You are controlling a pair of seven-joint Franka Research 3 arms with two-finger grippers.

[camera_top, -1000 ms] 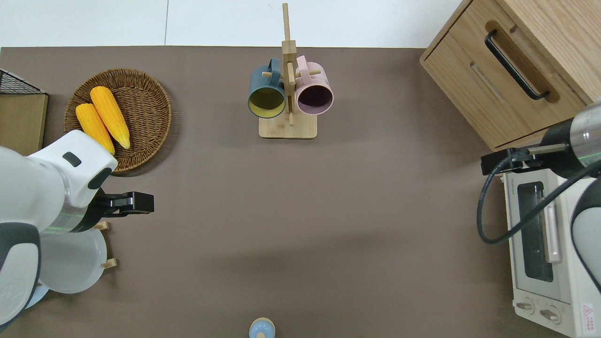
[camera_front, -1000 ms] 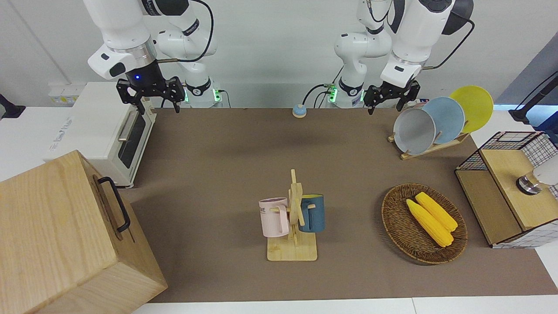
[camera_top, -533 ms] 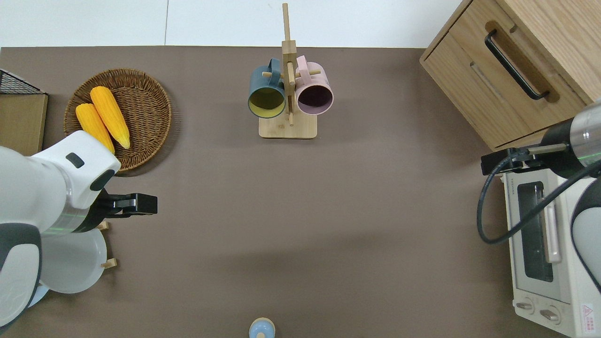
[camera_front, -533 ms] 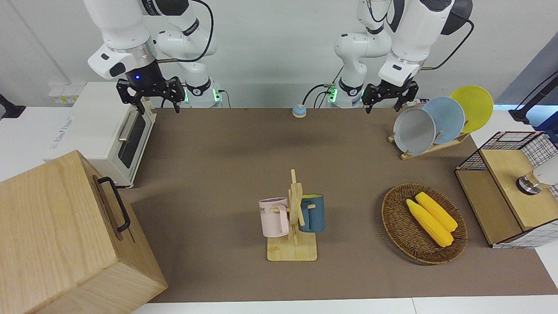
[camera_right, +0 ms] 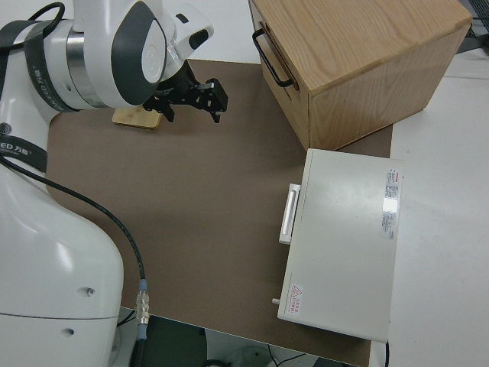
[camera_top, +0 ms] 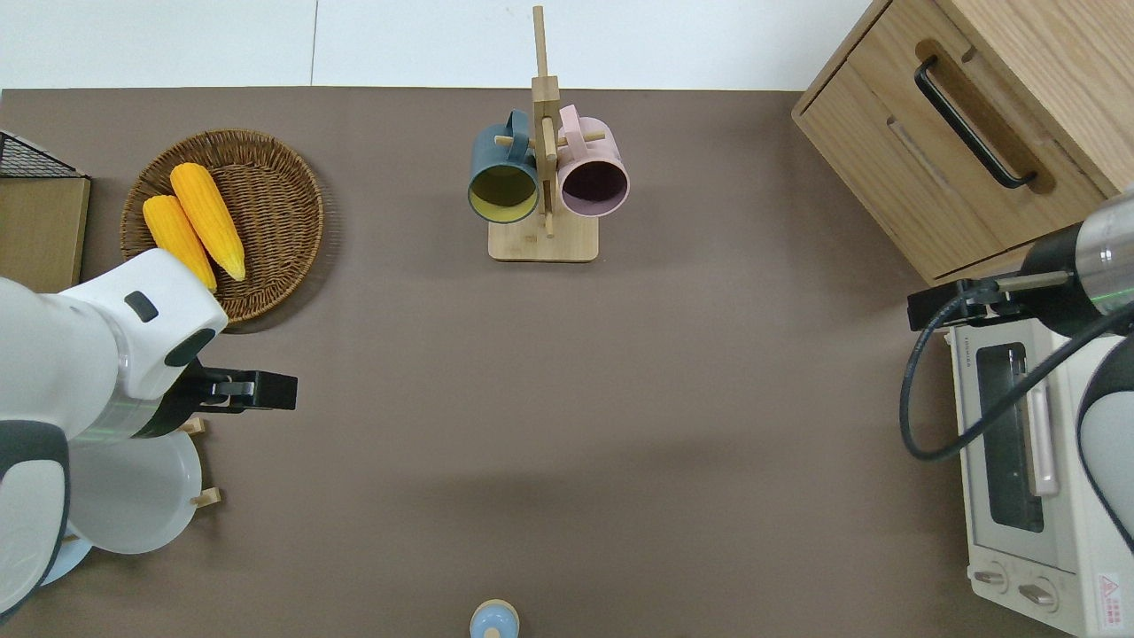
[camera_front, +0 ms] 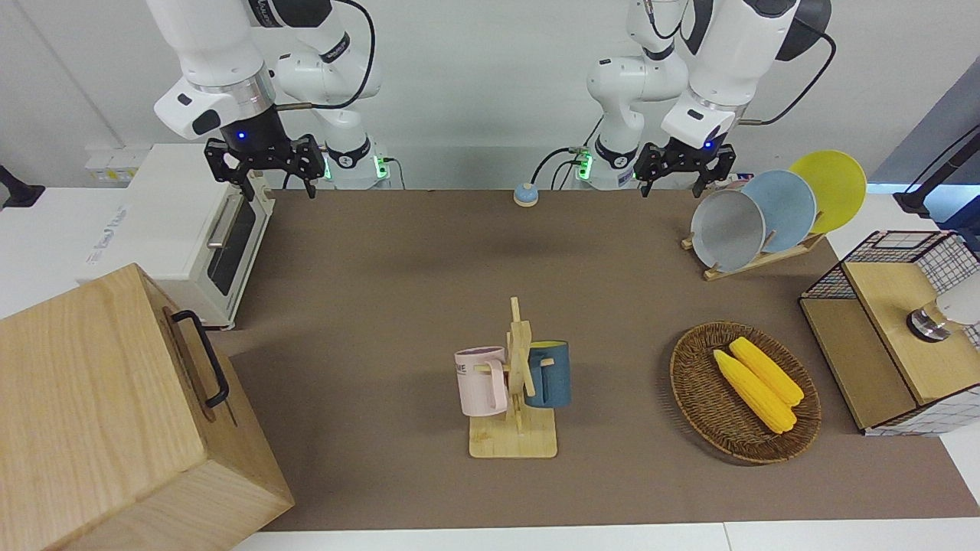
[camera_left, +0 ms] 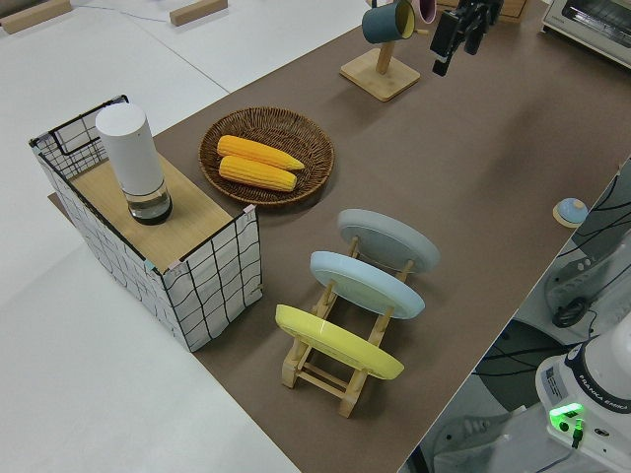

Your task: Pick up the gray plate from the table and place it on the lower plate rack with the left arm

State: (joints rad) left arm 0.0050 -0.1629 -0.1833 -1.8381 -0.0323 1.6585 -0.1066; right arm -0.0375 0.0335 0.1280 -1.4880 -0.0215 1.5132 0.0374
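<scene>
The gray plate (camera_front: 727,229) stands slanted in the slot of the lower plate rack (camera_front: 754,262) that is farthest from the robots, at the left arm's end of the table (camera_front: 383,306). It also shows in the overhead view (camera_top: 133,492) and the left side view (camera_left: 387,239). My left gripper (camera_front: 674,180) is open and empty, up in the air. In the overhead view the left gripper (camera_top: 257,390) is over bare table beside the rack (camera_top: 205,497), clear of the plate. My right gripper (camera_front: 272,180) is open and parked.
A light-blue plate (camera_front: 781,210) and a yellow plate (camera_front: 828,187) fill the rack's other slots. A wicker basket (camera_front: 689,383) with two corn cobs, a wire crate (camera_front: 896,329), a mug stand (camera_front: 514,383), a wooden drawer box (camera_front: 115,413) and a toaster oven (camera_front: 176,229) stand around the table.
My left gripper has stayed in place beside the rack. The gray plate stays in its slot. The right arm has not moved.
</scene>
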